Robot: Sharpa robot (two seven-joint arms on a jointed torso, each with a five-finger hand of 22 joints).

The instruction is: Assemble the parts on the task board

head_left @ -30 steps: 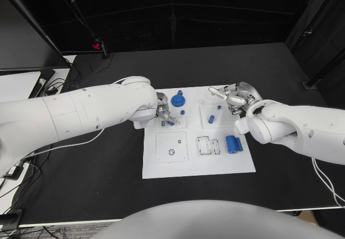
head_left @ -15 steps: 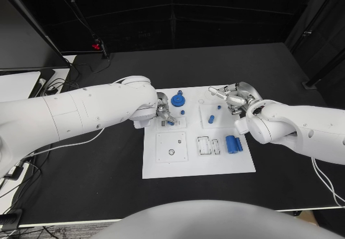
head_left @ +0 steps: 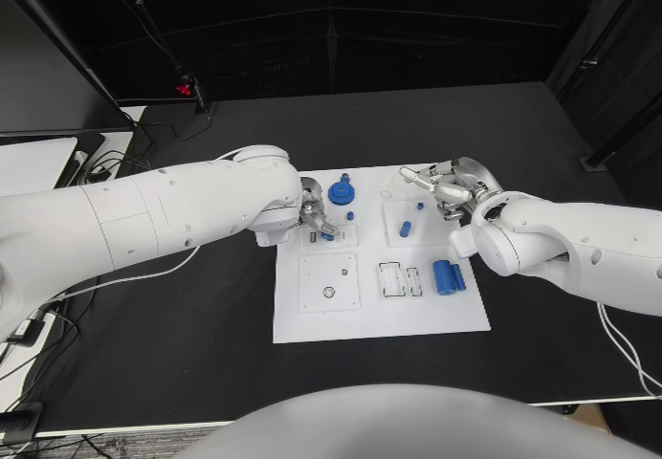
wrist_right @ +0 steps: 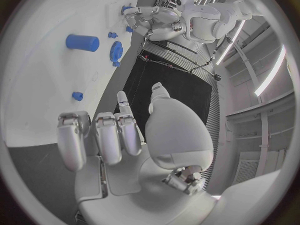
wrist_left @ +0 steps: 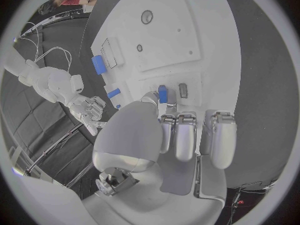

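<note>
The white task board (head_left: 380,320) lies mid-table. My left hand (head_left: 315,218) is low over its left side, and thumb and fingertip pinch a small blue part (wrist_left: 162,93) standing on the board beside a slot (wrist_left: 182,90). My right hand (head_left: 449,191) hovers at the board's far right edge, fingers curled, nothing in them. A blue gear with a knob (head_left: 341,194) sits at the far end. A blue peg (head_left: 406,229) lies in the middle and a blue cylinder (head_left: 447,276) on the right. The right wrist view shows the peg and gear (wrist_right: 116,51).
A square plate with two holes (head_left: 330,282) and two narrow slots (head_left: 400,280) take up the board's near half. Black table (head_left: 180,335) lies all around it. A white object (head_left: 34,163) and cables lie off the table at the far left.
</note>
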